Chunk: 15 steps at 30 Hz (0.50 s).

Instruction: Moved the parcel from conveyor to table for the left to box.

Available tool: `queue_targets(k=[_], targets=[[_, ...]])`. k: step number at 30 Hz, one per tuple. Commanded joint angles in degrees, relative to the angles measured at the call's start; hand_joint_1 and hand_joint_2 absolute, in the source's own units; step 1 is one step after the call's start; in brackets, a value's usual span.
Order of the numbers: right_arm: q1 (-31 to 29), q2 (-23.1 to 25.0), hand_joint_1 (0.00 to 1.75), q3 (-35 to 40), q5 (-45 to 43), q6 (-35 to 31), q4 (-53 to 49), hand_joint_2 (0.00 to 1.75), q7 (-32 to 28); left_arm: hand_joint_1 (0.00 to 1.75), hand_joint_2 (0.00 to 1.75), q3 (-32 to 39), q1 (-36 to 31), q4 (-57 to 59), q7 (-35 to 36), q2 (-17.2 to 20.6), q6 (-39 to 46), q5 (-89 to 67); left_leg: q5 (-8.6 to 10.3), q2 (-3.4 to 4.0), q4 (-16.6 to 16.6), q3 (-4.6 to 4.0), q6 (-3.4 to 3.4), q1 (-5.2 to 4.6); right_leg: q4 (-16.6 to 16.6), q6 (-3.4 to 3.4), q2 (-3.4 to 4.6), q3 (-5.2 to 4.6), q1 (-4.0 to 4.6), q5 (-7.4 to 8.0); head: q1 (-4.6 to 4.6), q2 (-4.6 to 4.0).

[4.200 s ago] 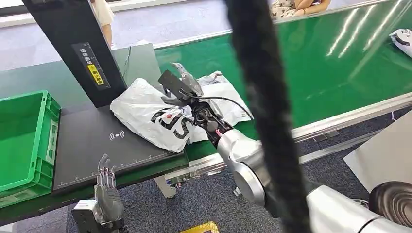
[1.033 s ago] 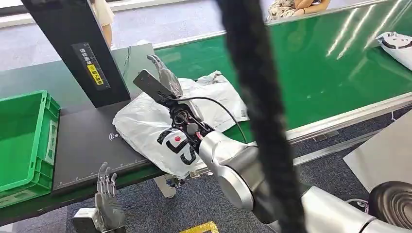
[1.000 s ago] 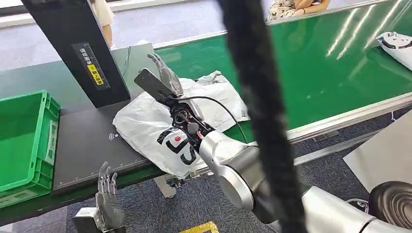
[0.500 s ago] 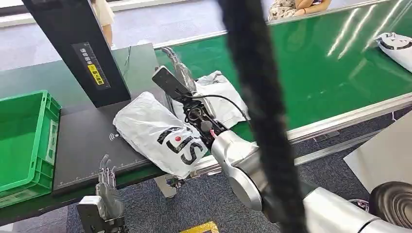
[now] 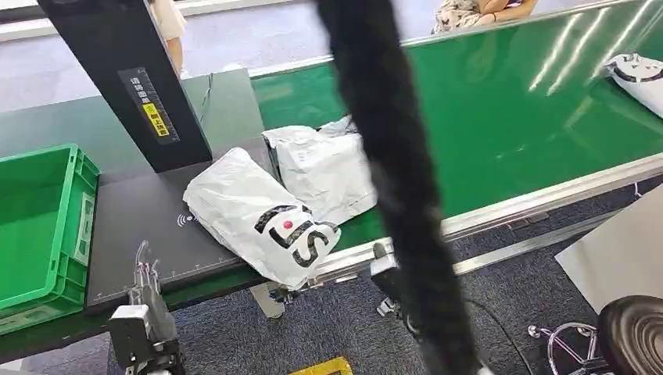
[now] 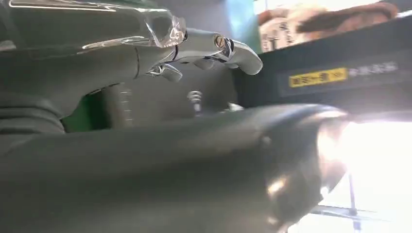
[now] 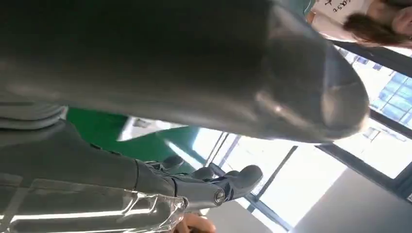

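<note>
A white parcel (image 5: 262,212) with black letters and a red dot lies on the black table pad (image 5: 148,226), its near end hanging over the pad's corner. No hand touches it. My left hand (image 5: 145,293) stands below the table's front edge with its fingers pointing up. In the left wrist view its fingers (image 6: 214,46) stretch out apart from the thumb and hold nothing. In the right wrist view my right hand (image 7: 87,170) is also spread, fingers (image 7: 218,182) straight, with nothing in it.
A second pale parcel (image 5: 324,168) lies beside the first on the green conveyor (image 5: 508,117); another (image 5: 637,74) rides at far right. A green crate (image 5: 39,226) sits left of the pad, a black scanner post (image 5: 125,78) behind it. A thick black cable (image 5: 383,156) hangs across the view.
My right arm has let go of the parcel and drawn back below the conveyor's edge. The parcel stays on the pad. The left hand has shifted slightly left.
</note>
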Motion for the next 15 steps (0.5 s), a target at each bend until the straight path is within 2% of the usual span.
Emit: queue_targets(k=[1, 6, 15], targets=[[7.4, 2.6, 0.0, 1.3, 0.2, -2.5, -6.9, 0.0, 1.0, 0.0, 0.0, -1.1, -4.8, 5.8, 0.7, 0.5, -0.3, -0.5, 0.01, 0.11, -0.1, 0.15, 0.02, -0.03, -0.1, -0.01, 0.08, 0.14, -0.02, 0.04, 0.0, 0.0], [7.1, 6.9, 0.0, 3.5, 1.2, -3.5, -4.7, 0.0, 0.6, 0.0, 0.0, -2.0, -7.6, 9.7, 0.9, -0.4, -1.6, 0.1, 0.04, 0.15, -0.1, 0.26, 0.0, 0.01, -0.1, -0.02, 0.13, 0.22, 0.02, 0.02, 0.0, 0.0], [5.8, 8.4, 0.0, 2.0, 3.3, -0.2, -6.0, 0.0, 1.0, 0.0, 0.0, -4.6, -12.0, 12.7, 3.2, -0.8, -0.9, -3.0, 0.04, 0.13, 0.0, 0.18, 0.0, -0.05, 0.0, 0.0, 0.14, 0.11, -0.05, 0.03, 0.0, 0.0]])
